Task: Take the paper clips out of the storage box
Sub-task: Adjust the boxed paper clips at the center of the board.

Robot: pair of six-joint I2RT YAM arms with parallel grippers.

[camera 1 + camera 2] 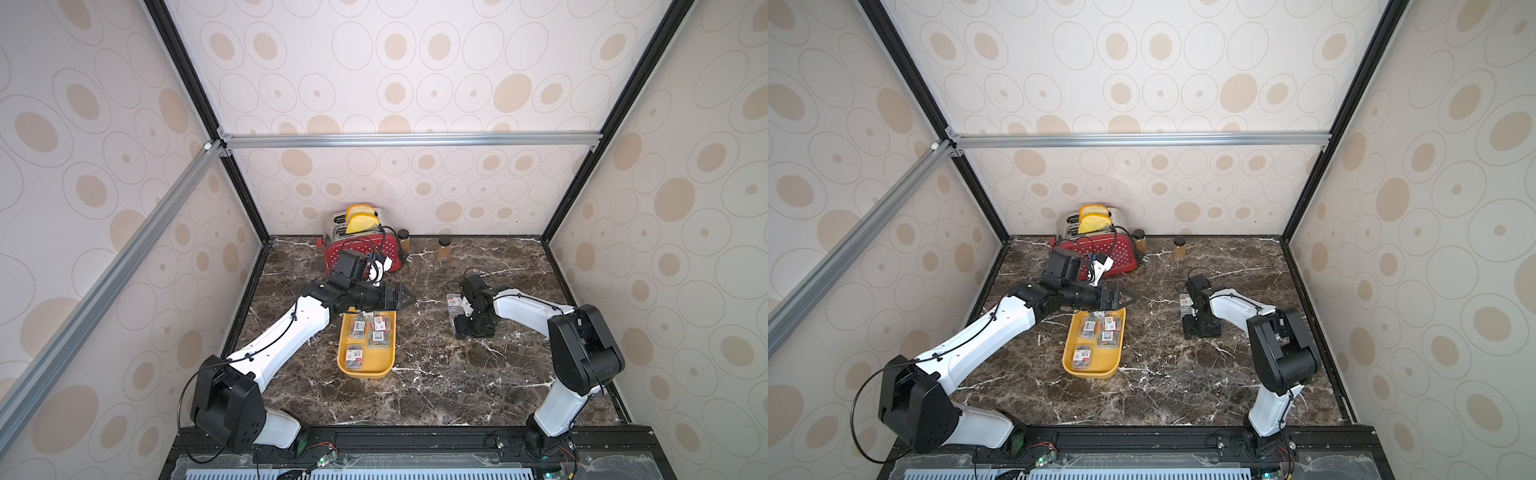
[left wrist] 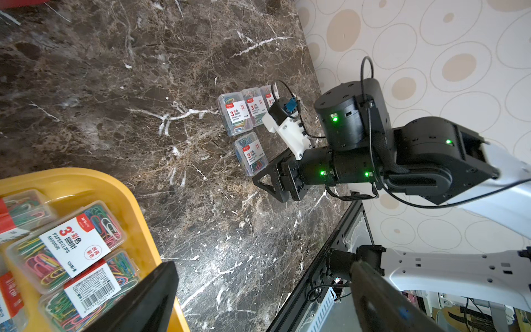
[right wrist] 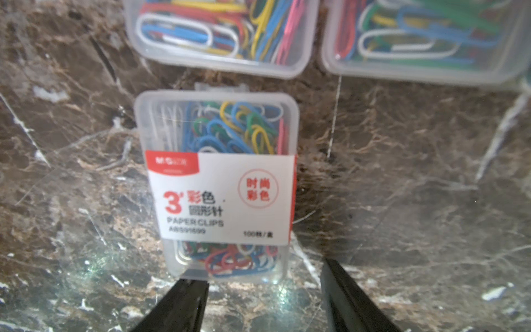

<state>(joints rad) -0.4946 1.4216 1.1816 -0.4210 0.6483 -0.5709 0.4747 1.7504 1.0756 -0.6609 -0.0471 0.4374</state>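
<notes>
Left gripper (image 1: 409, 300) wide open, empty, above far end of yellow tray (image 1: 365, 371); several clip cases (image 1: 380, 338) inside it. Right gripper (image 3: 260, 273) fingers apart (gripping nothing), one loose case (image 3: 218, 184) flat on table (image 1: 436, 395) just past its tips, three others (image 2: 250, 107) beside.

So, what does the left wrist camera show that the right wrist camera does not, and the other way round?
Only the left wrist view: the yellow tray with cases of clips inside, the right arm seen from outside, and the patterned wall.
Only the right wrist view: a close look at the nearest case, down to the small print on its label, with the right jaws open and their tips near its end.
Both: the marble table, that same case lying on it, and part of the row of cases beside it.
</notes>
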